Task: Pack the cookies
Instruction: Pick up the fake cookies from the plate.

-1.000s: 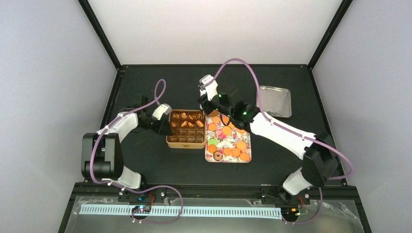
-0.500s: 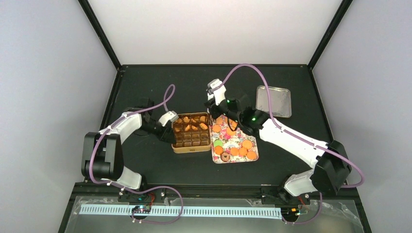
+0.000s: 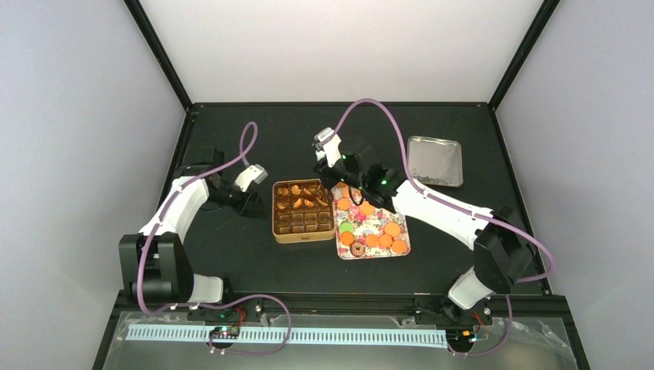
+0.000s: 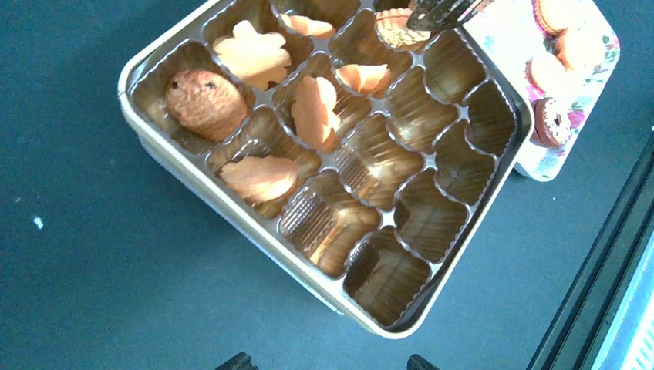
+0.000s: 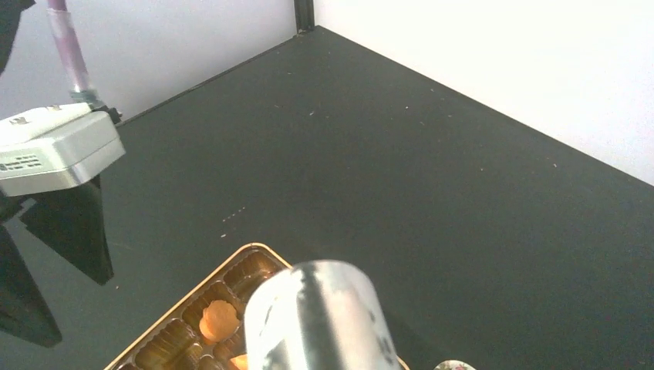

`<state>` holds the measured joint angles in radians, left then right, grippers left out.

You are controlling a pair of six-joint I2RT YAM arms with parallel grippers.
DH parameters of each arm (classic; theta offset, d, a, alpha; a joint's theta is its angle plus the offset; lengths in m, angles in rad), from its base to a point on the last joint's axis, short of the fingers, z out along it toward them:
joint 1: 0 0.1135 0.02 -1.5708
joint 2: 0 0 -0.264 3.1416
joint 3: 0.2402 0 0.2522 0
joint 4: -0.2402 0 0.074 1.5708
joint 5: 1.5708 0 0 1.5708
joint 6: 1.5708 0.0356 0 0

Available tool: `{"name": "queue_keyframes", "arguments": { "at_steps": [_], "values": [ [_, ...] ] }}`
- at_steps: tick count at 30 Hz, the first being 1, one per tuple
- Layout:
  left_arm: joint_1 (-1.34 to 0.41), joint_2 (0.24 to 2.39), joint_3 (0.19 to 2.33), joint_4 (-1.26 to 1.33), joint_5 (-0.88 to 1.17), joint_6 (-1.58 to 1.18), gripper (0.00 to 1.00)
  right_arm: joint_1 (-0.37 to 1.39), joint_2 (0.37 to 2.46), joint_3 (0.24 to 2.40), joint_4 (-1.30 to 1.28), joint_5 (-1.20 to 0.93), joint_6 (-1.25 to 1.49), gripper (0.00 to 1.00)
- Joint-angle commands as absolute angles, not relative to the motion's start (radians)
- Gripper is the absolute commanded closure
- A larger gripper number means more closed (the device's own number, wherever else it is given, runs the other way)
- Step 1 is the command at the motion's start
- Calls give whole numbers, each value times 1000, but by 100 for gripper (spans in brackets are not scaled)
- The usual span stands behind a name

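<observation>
Cookies [image 3: 372,231] crowd a floral lid [image 3: 356,218] just beside the gold tin [image 3: 302,237], several in its far cups. Left gripper [image 3: 252,204] nearby, jaws apart and empty; right gripper [image 3: 325,171] jaws' state cannot be told.

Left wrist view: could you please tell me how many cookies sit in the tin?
7. A brown one in the tin's left corner cup; five orange ones in neighbouring cups; a ridged one at the top edge. The cropped top cup may hide another.
</observation>
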<state>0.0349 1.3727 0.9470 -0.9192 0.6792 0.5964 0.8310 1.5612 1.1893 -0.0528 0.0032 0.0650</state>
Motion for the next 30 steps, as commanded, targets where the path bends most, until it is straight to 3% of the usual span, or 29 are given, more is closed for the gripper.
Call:
{"name": "queue_keyframes", "arguments": {
  "at_steps": [1, 11, 15, 30],
  "values": [
    [80, 1328, 981, -981, 658, 628, 47, 839, 1577, 1234, -32, 12, 59, 87],
    [119, 1287, 970, -1001, 644, 646, 46, 841, 1581, 1265, -69, 25, 47, 85],
    [133, 1287, 969, -1015, 651, 653, 44, 838, 1491, 1230, -40, 59, 55, 77],
    [173, 1238, 975, -1056, 679, 667, 41, 759, 1117, 921, -156, 199, 134, 74]
  ]
}}
